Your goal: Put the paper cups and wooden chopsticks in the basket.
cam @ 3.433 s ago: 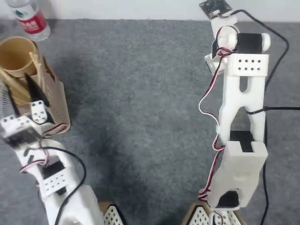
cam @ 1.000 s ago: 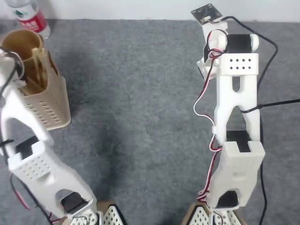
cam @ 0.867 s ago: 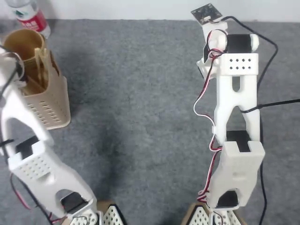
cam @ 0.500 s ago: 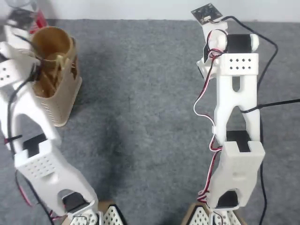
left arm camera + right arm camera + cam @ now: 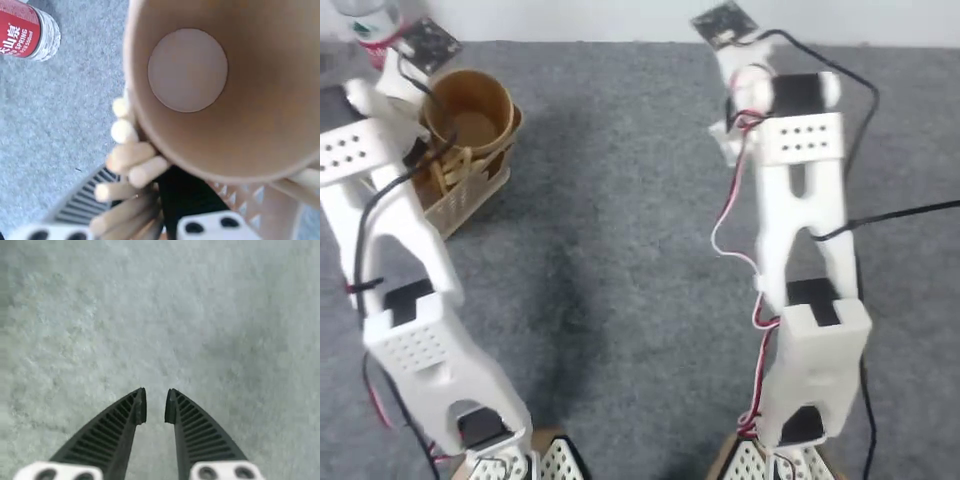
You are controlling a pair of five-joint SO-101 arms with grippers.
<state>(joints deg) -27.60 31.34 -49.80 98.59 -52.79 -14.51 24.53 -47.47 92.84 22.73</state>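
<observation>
- High view: the basket (image 5: 468,197) sits at the far left of the tabletop (image 5: 620,220). A paper cup (image 5: 470,105) stands in it, with the wooden chopsticks (image 5: 455,165) on the cup's near side.
- The left pincer (image 5: 132,197) looks closed on the basket's wall, though the cup crowds the view. The sticks run lengthwise beside its jaws, touching the cup.
- The right pincer (image 5: 156,407) is all but closed and empty, over bare tabletop well to the right. The left arm is far nearer.
</observation>
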